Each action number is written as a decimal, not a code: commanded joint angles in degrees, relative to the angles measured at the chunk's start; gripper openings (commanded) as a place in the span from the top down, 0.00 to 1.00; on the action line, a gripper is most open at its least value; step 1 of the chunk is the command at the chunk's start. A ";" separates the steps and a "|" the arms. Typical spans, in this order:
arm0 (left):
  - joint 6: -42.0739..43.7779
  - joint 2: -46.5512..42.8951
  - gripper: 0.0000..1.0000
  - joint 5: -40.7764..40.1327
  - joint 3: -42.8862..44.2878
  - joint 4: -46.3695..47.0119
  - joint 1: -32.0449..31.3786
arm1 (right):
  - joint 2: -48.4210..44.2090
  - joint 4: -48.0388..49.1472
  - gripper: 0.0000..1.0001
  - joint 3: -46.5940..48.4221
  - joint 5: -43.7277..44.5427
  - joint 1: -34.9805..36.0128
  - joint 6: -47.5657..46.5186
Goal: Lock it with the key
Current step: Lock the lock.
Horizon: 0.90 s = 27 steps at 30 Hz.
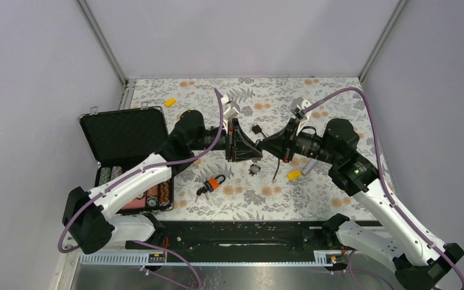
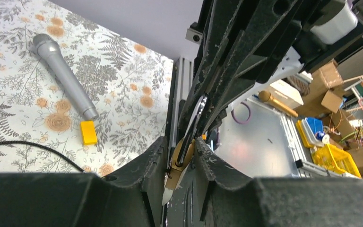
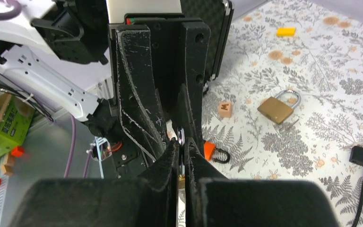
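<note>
My left gripper (image 1: 254, 149) (image 2: 179, 142) and right gripper (image 1: 267, 145) (image 3: 181, 142) meet tip to tip above the middle of the table. The left fingers are shut on a small brass-coloured lock body (image 2: 177, 172), seen edge on. The right fingers are shut on a thin silver metal piece, apparently the lock's shackle, which runs into that brass body (image 3: 181, 178). It also shows in the left wrist view (image 2: 199, 108). A second brass padlock (image 3: 279, 108) with a silver shackle lies on the floral cloth; the arms hide it in the top view.
An orange-and-black padlock (image 1: 214, 183) lies near the front. An open black case (image 1: 127, 133) with poker chips stands at the left. A grey microphone (image 2: 64, 75), yellow blocks (image 1: 293, 174) (image 1: 170, 102), a black plug with cable (image 1: 257, 128) and a lettered cube (image 3: 225, 109) lie around.
</note>
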 commanded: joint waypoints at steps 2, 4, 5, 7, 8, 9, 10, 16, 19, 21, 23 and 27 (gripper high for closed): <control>7.81 -0.58 0.76 3.39 2.29 -6.72 0.40 | -0.39 -4.00 1.00 4.38 -3.85 0.00 -4.03; 8.49 -0.83 0.93 5.25 2.23 -6.83 0.47 | -0.25 -4.16 1.00 4.52 -3.67 0.00 -3.65; 8.36 -0.97 1.00 5.73 2.06 -6.48 0.34 | 0.02 -4.10 1.00 4.65 -3.39 -0.02 -3.33; 6.84 -1.58 1.00 5.51 1.14 -3.89 0.42 | 0.30 -4.09 0.91 4.79 -2.82 0.02 -2.61; 5.64 -1.93 1.00 4.90 0.53 -2.07 0.41 | 0.50 -4.05 0.70 4.72 -2.34 0.00 -2.35; 4.68 -2.50 1.00 3.72 -0.09 -0.51 0.43 | 0.61 -4.00 0.42 4.51 -1.73 0.02 -2.06; 3.83 -2.93 1.00 2.07 -0.45 0.63 0.48 | 0.58 -3.61 0.27 4.08 -1.18 -0.02 -1.85; -0.33 -6.58 1.00 -9.19 -1.61 5.68 0.44 | -2.76 10.45 0.09 -5.42 -4.56 0.01 -0.05; -2.69 -8.74 1.00 -12.04 -3.20 10.68 0.44 | -2.27 14.46 0.10 -7.67 -5.82 0.00 1.96; -4.11 -10.11 1.00 -13.09 -4.14 13.63 0.44 | -1.20 16.82 0.14 -8.55 -6.49 0.06 3.38; -5.04 -10.96 1.00 -13.81 -4.54 15.32 0.41 | 0.39 18.95 0.21 -8.32 -7.82 -0.02 5.82; -6.18 -11.16 1.00 -13.91 -4.35 16.28 0.45 | 3.81 26.91 0.38 -7.97 -11.83 0.09 11.11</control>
